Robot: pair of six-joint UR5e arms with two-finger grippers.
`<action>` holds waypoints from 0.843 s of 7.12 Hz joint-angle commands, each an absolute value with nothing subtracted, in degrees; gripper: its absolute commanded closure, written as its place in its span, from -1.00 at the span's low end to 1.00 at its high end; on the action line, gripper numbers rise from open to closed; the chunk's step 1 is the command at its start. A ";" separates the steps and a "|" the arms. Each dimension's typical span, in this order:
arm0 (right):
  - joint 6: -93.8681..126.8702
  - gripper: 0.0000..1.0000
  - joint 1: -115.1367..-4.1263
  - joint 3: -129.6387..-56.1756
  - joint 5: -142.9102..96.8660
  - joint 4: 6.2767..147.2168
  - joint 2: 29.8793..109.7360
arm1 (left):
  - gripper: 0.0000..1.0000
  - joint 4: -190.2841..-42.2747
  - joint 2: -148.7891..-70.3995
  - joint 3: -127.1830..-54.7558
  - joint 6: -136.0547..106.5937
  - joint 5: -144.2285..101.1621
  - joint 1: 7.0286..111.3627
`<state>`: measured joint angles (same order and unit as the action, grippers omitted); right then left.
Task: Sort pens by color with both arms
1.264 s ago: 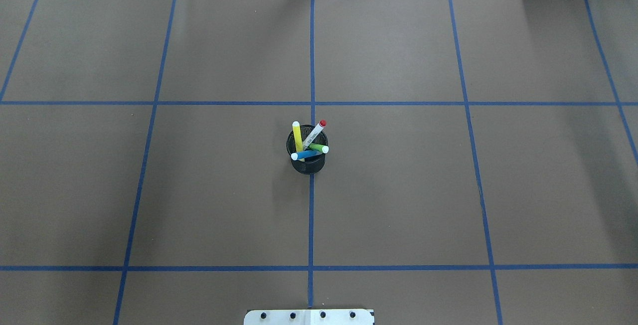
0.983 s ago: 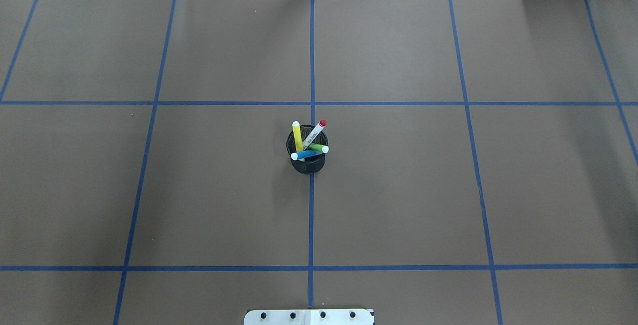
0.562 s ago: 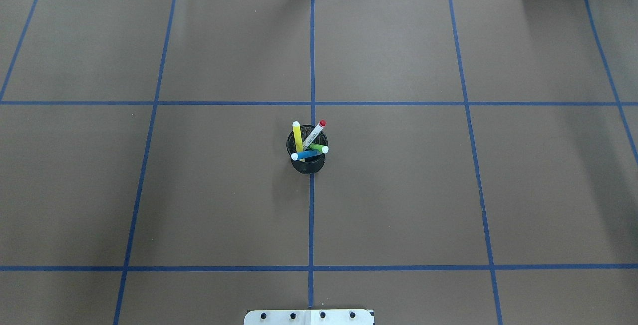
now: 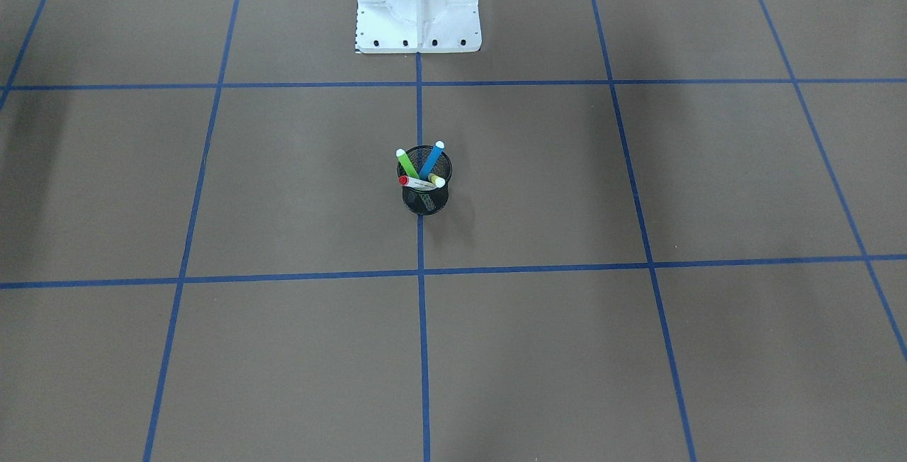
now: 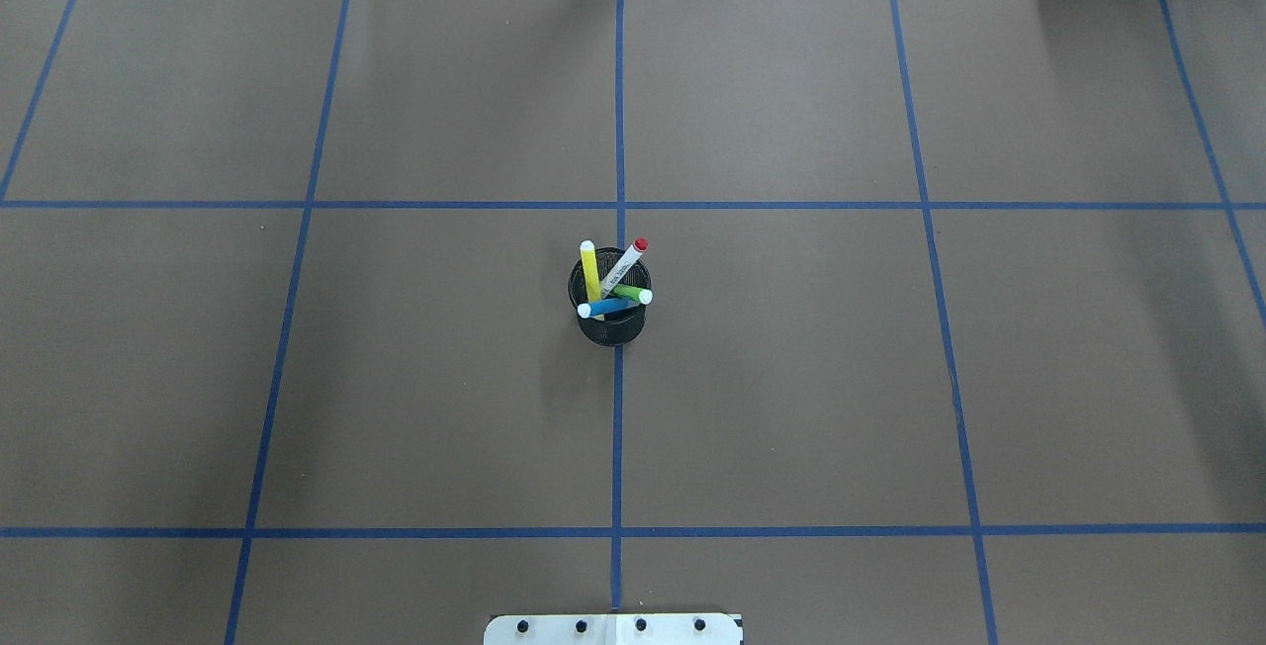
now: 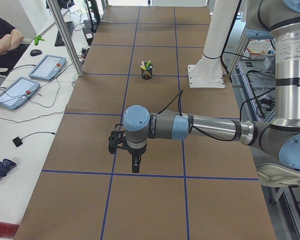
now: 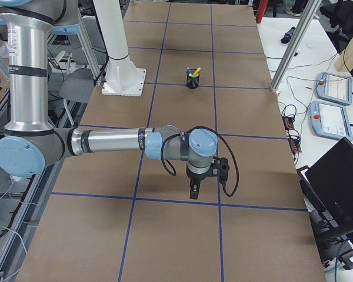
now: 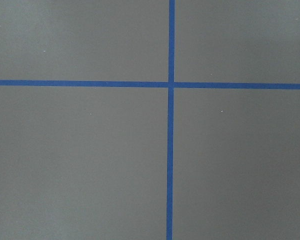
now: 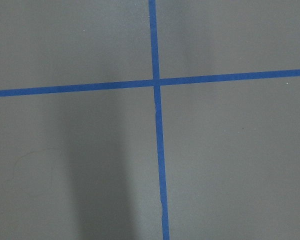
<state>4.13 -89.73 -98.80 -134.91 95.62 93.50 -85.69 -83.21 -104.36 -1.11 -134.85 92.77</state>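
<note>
Four pens stand in a black mesh cup (image 5: pixel 611 324) at the table's middle: a yellow one (image 5: pixel 590 272), a white one with red ends (image 5: pixel 625 264), a green one (image 5: pixel 633 293) and a blue one (image 5: pixel 605 308). The cup also shows in the front-facing view (image 4: pixel 425 201). My left gripper (image 6: pixel 135 167) hangs over the table's left end, far from the cup (image 6: pixel 146 73). My right gripper (image 7: pixel 192 194) hangs over the right end, far from the cup (image 7: pixel 192 82). Both show only in the side views, so I cannot tell whether they are open or shut. Both wrist views show only brown paper and blue tape.
The white base pedestal (image 4: pixel 417 1) stands at the robot's edge of the table. Blue tape lines (image 5: pixel 618 427) divide the brown paper into a grid. Aluminium posts (image 6: pixel 65 37) and control tablets (image 6: pixel 47 67) stand along the far side.
</note>
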 commanded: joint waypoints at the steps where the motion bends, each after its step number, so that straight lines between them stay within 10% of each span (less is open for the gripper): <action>1: 4.22 -0.99 -89.74 -98.88 -134.91 95.62 93.52 | -1.00 -85.69 -83.14 -104.41 -1.05 -134.82 92.90; 6: 4.31 -0.99 -89.74 -99.14 -135.09 95.71 92.20 | -1.00 -85.69 -83.67 -104.41 -1.14 -134.74 92.72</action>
<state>4.27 -89.74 -99.12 -135.03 95.68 92.77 -85.69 -83.42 -104.41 -1.11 -134.75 92.80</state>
